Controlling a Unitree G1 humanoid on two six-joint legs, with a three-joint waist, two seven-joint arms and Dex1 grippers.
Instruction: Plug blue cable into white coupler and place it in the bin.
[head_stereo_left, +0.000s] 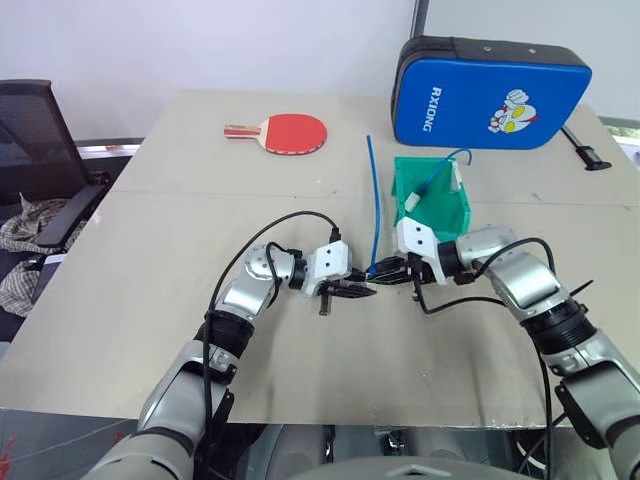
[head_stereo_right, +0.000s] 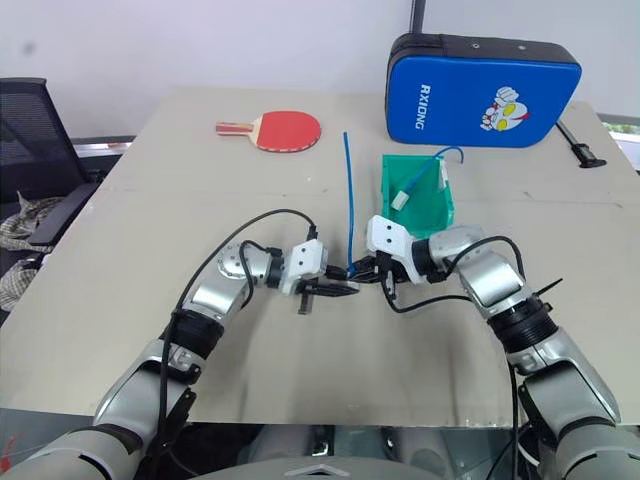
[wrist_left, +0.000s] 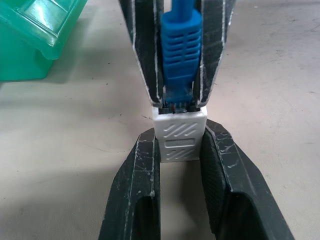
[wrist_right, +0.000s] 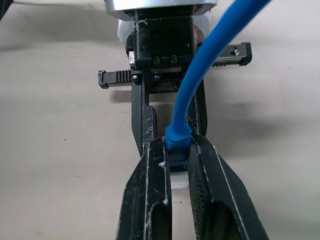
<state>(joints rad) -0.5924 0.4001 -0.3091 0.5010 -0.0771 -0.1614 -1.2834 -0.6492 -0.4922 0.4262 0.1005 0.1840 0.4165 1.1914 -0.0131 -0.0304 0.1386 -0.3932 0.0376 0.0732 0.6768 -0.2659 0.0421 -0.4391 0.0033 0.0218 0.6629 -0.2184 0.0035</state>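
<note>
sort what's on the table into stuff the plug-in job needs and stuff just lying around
Job:
blue cable, plug pinched by the right gripper
white coupler, held by the left gripper
green bin, already holding another cable

Lying about:
red paddle
blue padded case

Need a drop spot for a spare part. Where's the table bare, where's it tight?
Bare: near-left table below the red paddle; front edge under both arms. Crowded: centre, where left gripper and right gripper meet on white coupler and blue cable, beside green bin and blue case.
</note>
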